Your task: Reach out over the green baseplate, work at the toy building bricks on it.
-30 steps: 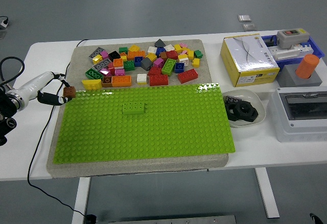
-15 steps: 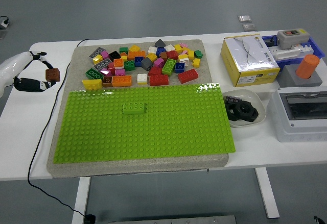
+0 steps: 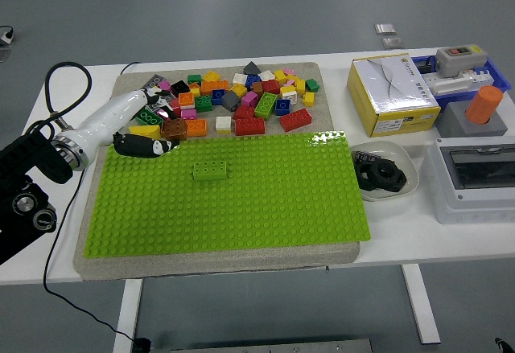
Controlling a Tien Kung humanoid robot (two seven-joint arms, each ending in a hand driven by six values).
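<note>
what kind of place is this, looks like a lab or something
Probably a robot test lab or workshop. A white table on a bare grey floor holds a green baseplate and loose toy bricks as practice props, and beside them sit an electrical breaker box and a switch unit.

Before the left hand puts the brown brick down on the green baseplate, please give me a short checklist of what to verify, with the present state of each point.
1. Brown brick is held in the left hand: ok, it sits at the fingers.
2. Hand is over the green baseplate: not ok, it is at the far left corner, partly over the pile of loose bricks.
3. Free studs for placing: ok, only one green brick stands on the plate.
4. Brick is level with the studs: cannot tell from this view.
5. Right side of the plate is clear of the bowl of black parts: ok, the bowl stands beside the plate.
</note>
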